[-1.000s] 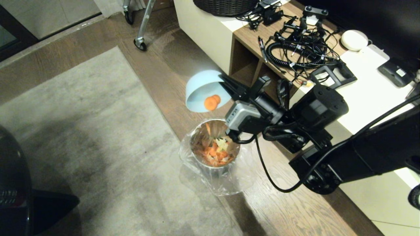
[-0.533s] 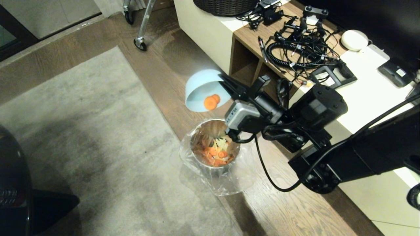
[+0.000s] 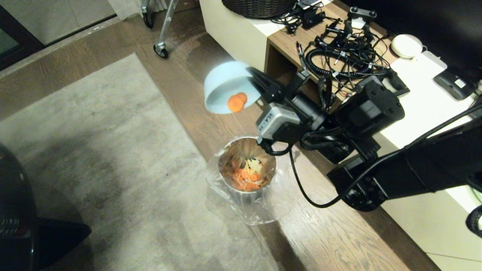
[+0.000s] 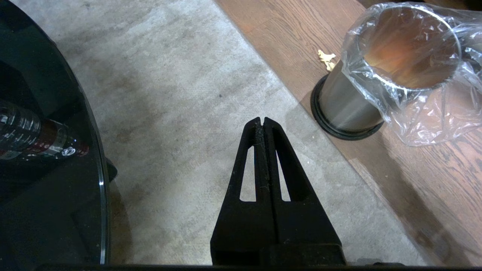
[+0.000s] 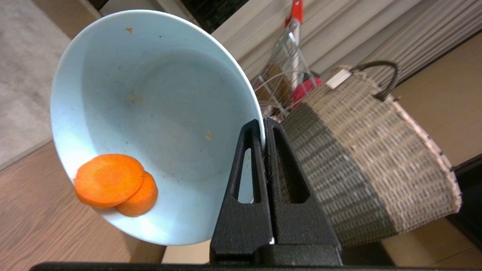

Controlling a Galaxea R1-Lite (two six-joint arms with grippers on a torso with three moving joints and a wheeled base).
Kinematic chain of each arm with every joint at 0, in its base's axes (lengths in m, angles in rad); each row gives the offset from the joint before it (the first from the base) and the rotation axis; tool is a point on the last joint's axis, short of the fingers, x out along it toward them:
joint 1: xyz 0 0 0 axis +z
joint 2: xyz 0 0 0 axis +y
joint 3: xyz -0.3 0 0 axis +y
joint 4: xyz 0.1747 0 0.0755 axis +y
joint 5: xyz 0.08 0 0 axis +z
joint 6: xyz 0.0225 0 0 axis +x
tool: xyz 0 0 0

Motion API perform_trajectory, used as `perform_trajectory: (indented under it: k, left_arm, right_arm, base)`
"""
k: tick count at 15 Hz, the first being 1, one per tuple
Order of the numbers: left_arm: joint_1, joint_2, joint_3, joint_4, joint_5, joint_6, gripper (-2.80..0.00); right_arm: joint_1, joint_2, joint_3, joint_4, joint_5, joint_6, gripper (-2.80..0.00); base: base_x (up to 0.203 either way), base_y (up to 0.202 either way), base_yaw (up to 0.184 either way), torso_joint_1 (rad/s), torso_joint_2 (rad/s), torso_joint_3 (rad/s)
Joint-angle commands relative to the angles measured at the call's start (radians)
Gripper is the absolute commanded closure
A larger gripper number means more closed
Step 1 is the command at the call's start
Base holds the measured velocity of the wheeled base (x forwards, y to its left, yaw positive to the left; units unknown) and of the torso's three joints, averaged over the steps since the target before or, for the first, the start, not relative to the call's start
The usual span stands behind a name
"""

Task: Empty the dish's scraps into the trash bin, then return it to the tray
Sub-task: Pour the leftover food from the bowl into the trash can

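My right gripper [image 3: 253, 77] [image 5: 263, 124] is shut on the rim of the dish [image 3: 226, 84] [image 5: 150, 113], a pale-blue bowl tipped on its side in the air, above and beyond the trash bin [image 3: 246, 165]. Two orange slices of scraps [image 3: 236, 102] [image 5: 113, 184] cling to the dish's lower inner wall. The shiny metal trash bin [image 4: 357, 90], lined with a clear bag, stands on the wooden floor and holds orange and pale scraps [image 3: 248, 175]. My left gripper [image 4: 263, 120] is shut and empty over the grey rug. The tray is out of view.
A low cabinet [image 3: 376, 67] with tangled cables stands right behind the right arm. A woven two-tone basket [image 5: 369, 158] sits on it. A grey rug [image 3: 94, 158] covers the floor to the left. A dark round glass table edge [image 4: 56, 150] is at the near left. A pale scrap [image 4: 327, 58] lies on the floor by the bin.
My right gripper has lifted the dish up and away from the bin's mouth, still tipped. The two orange slices stay stuck inside it.
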Motion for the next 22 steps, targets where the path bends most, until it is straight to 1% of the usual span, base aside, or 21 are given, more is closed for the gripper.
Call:
perform_trajectory:
  k: [1, 3, 6, 8, 13, 18, 22]
  left_arm:
    - [0.0, 0.0, 0.0, 0.0, 0.0, 0.0, 0.0]
    - [0.0, 0.0, 0.0, 0.0, 0.0, 0.0, 0.0]
    - [0.0, 0.0, 0.0, 0.0, 0.0, 0.0, 0.0]
    - [0.0, 0.0, 0.0, 0.0, 0.0, 0.0, 0.0]
    - [0.0, 0.0, 0.0, 0.0, 0.0, 0.0, 0.0]
    - [0.0, 0.0, 0.0, 0.0, 0.0, 0.0, 0.0]
    - [0.0, 0.0, 0.0, 0.0, 0.0, 0.0, 0.0]
  right_arm:
    - [0.0, -0.006, -0.016, -0.048, 0.012, -0.015, 0.0]
    - [0.001, -0.007, -0.019, -0.048, 0.047, -0.029, 0.0]
    - [0.001, -0.016, -0.015, -0.048, 0.053, -0.033, 0.0]
    - [0.002, -0.022, -0.002, -0.048, 0.081, -0.036, 0.0]
    - [0.002, -0.059, 0.105, -0.048, 0.11, -0.075, 0.0]
    - [0.0, -0.057, 0.095, -0.048, 0.143, -0.096, 0.0]
    - [0.0, -0.033, 0.094, -0.048, 0.147, -0.099, 0.0]
  base:
    - [0.0, 0.0, 0.0, 0.0, 0.0, 0.0]
    - [0.0, 0.0, 0.0, 0.0, 0.0, 0.0]
    - [0.0, 0.0, 0.0, 0.0, 0.0, 0.0]
    - [0.0, 0.0, 0.0, 0.0, 0.0, 0.0]
    - [0.0, 0.0, 0.0, 0.0, 0.0, 0.0]
    - [0.0, 0.0, 0.0, 0.0, 0.0, 0.0]
    - [0.0, 0.0, 0.0, 0.0, 0.0, 0.0]
